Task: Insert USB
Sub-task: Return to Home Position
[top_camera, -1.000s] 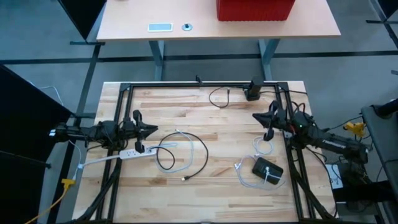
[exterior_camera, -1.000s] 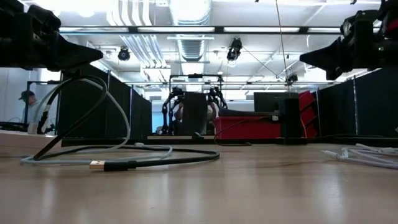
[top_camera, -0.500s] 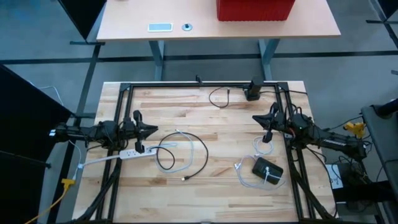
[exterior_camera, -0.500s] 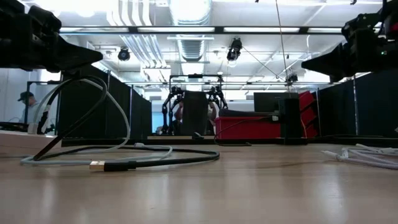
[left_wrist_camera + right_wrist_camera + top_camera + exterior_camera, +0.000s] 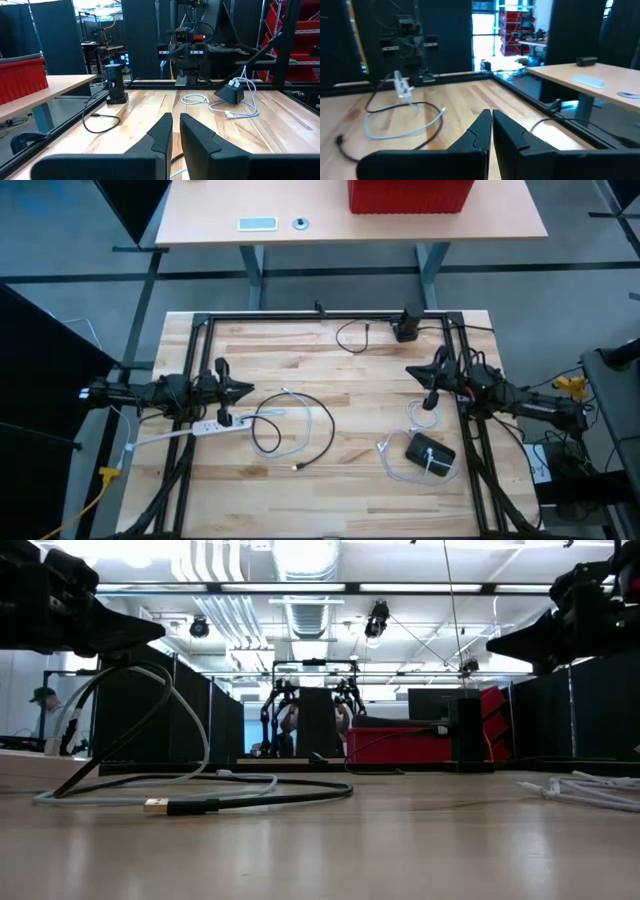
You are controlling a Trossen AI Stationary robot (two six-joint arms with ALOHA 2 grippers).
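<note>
The black outlet block (image 5: 430, 452) lies at the lower right of the high view, with white cables (image 5: 386, 448) plugged into it. The left gripper (image 5: 248, 389) at mid-left and the right gripper (image 5: 411, 369) at mid-right hover empty, jaws pressed together.

Bare table (image 5: 370, 395) lies open through the middle, between my two arms, and along the near edge. On my left the white power strip (image 5: 195, 427) and a looped black cable (image 5: 280, 797) lie in the way. On my right the black outlet extension (image 5: 430, 452) sits among white cables (image 5: 388, 452). At the far edge a black tower (image 5: 405, 328) stands upright by the frame rail (image 5: 300, 315).
</note>
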